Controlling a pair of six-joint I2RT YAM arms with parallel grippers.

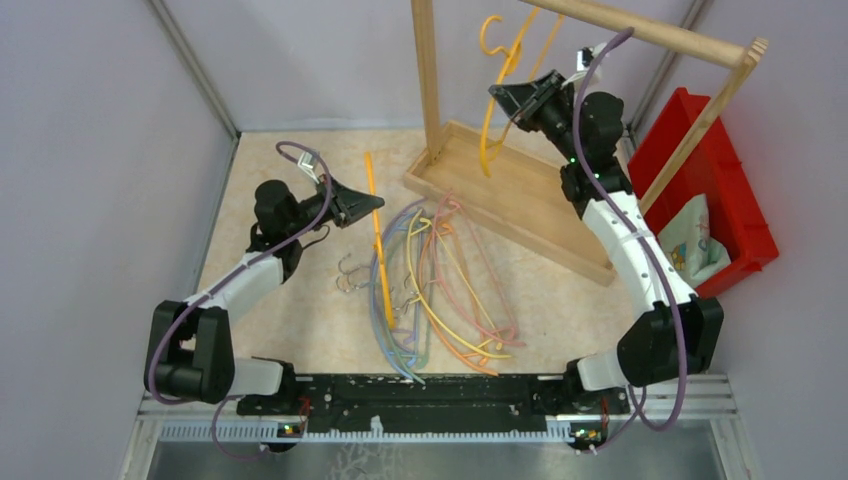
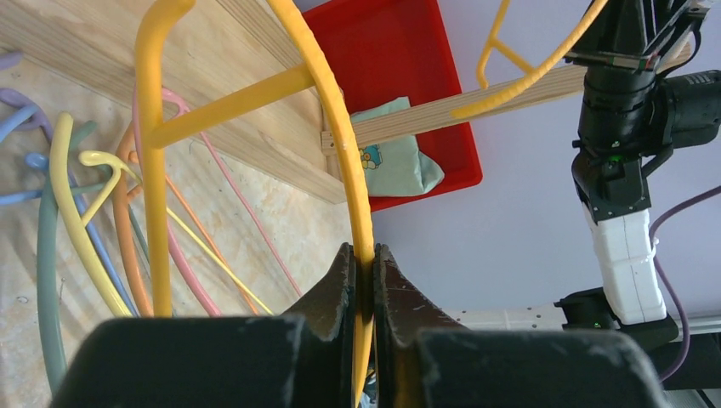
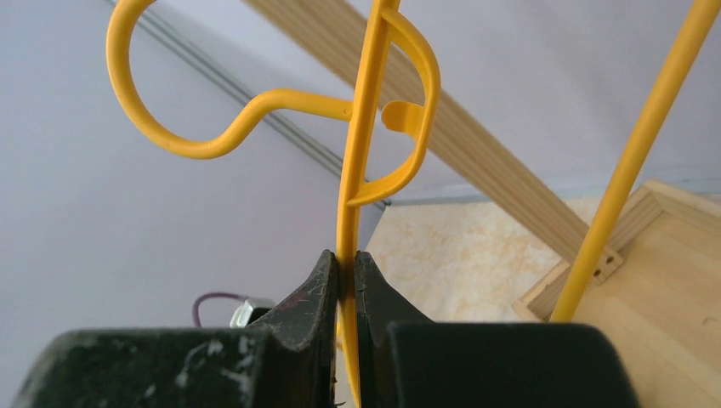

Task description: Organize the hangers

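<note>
My left gripper [image 1: 378, 203] is shut on a yellow hanger [image 1: 379, 250] and holds it by its long bar above the table, left of the pile. In the left wrist view the jaws [image 2: 364, 255] pinch this hanger [image 2: 340, 127]. My right gripper [image 1: 497, 92] is shut on a second yellow hanger [image 1: 490, 120], held up beside the wooden rack's rod [image 1: 650, 30]. Its hook [image 3: 170, 127] hangs free and is not on the rod. The right wrist view shows the jaws [image 3: 347, 259] closed on its long side bar. Several hangers, green, blue, purple, pink, orange and yellow, lie piled [image 1: 440, 290] on the table.
The wooden rack has a tray base [image 1: 500, 185] and an upright post [image 1: 427, 80] at the back centre. A red bin [image 1: 720, 190] holding a cloth bag [image 1: 690, 235] stands at the right. Purple cables run along both arms.
</note>
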